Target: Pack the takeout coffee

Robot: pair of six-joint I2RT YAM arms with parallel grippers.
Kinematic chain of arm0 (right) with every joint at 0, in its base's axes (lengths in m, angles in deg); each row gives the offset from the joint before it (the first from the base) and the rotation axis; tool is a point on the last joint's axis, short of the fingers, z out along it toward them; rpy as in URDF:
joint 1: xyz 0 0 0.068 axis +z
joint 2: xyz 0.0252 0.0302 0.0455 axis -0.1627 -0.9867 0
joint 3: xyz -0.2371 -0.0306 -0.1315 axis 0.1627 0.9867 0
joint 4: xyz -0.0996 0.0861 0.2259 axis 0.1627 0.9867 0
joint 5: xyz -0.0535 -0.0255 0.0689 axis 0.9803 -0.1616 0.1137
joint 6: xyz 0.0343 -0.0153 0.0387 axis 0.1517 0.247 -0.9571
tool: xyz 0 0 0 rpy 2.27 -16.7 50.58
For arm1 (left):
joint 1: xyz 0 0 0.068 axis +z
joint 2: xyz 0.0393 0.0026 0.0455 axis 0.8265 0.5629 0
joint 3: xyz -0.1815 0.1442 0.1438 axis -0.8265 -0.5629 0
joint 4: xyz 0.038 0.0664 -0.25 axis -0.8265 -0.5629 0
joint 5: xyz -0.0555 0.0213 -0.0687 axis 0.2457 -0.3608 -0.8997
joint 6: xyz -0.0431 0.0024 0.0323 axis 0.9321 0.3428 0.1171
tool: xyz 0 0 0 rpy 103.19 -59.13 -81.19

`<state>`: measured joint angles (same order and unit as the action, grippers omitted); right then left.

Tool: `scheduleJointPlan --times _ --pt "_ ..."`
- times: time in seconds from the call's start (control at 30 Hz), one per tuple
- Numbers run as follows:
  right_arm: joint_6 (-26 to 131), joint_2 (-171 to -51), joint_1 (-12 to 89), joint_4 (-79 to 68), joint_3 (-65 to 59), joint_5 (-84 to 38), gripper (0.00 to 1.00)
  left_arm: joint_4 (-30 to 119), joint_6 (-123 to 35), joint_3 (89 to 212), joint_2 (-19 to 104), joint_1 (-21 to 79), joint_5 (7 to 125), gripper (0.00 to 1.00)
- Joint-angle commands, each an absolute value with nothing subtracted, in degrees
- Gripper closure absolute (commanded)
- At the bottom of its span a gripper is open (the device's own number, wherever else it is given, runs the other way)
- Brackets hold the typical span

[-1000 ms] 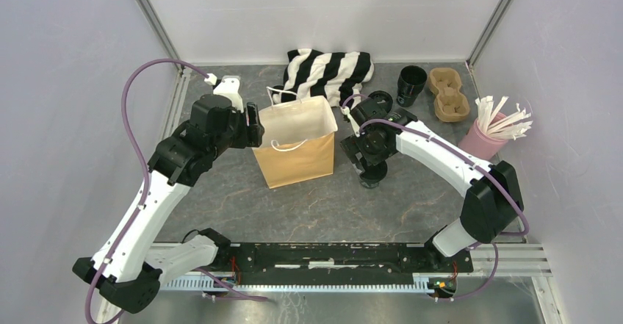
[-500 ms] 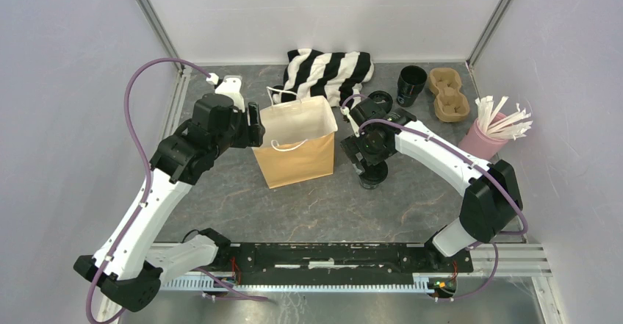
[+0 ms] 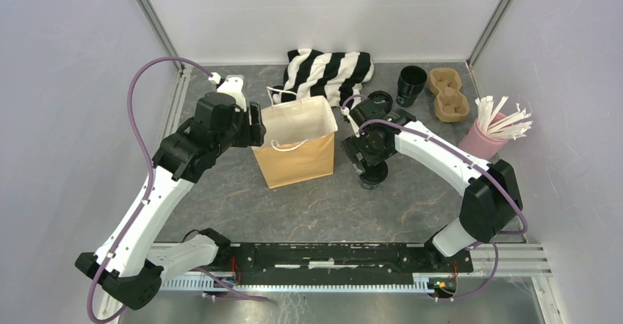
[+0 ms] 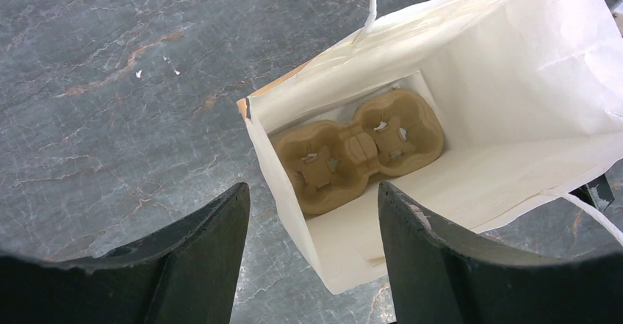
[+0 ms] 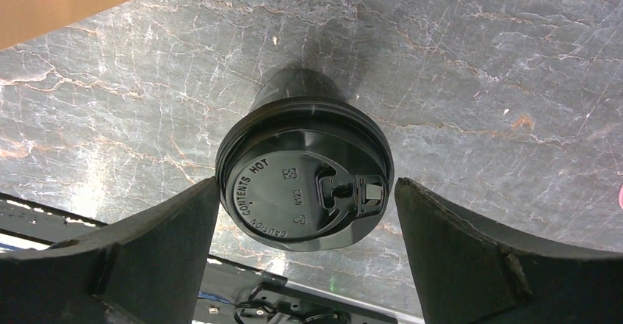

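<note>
A: Two arms seen from above. The left gripper [image 3: 253, 124] hangs at the left rim of the paper bag [image 3: 296, 155]. The right gripper [image 3: 369, 164] is over the takeout coffee [image 3: 372, 181], which stands on the table [image 3: 308, 206] just right of the bag.

B: Left wrist?

A: Jaws apart and empty, straddling the bag wall. A cup carrier [image 4: 360, 151] lies inside.

B: Right wrist?

A: Jaws wide, flanking the lid [image 5: 305, 184]; I can't tell if they touch it. The cup is probably light and thin-walled. I'd grip the body below the lid, gently and upright.
</note>
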<state>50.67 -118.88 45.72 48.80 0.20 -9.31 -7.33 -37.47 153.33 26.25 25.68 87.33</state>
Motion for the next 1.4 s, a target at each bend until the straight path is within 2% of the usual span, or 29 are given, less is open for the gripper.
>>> scheduleJointPlan --times 0.0,0.27,0.47,0.6,1.37 --pt "50.5 -119.4 45.8 47.8 1.2 -9.5 0.04 -6.3 -38.4 155.4 26.3 25.8 86.3 0.29" --pt "50.5 -119.4 45.5 47.4 2.1 -10.4 0.03 -6.3 -38.4 155.4 26.6 25.9 86.1 0.28" --pt "50.4 -119.5 45.3 47.6 1.7 -9.7 0.07 -6.3 -38.5 155.5 26.8 25.9 86.2 0.28" --pt "50.9 -120.0 45.4 49.1 -0.2 -8.6 0.02 -6.2 -38.5 155.6 26.8 25.9 86.2 0.28" --pt "51.3 -120.6 45.3 51.5 -4.4 -8.3 0.02 -5.9 -38.6 155.5 27.4 25.8 85.3 0.28"
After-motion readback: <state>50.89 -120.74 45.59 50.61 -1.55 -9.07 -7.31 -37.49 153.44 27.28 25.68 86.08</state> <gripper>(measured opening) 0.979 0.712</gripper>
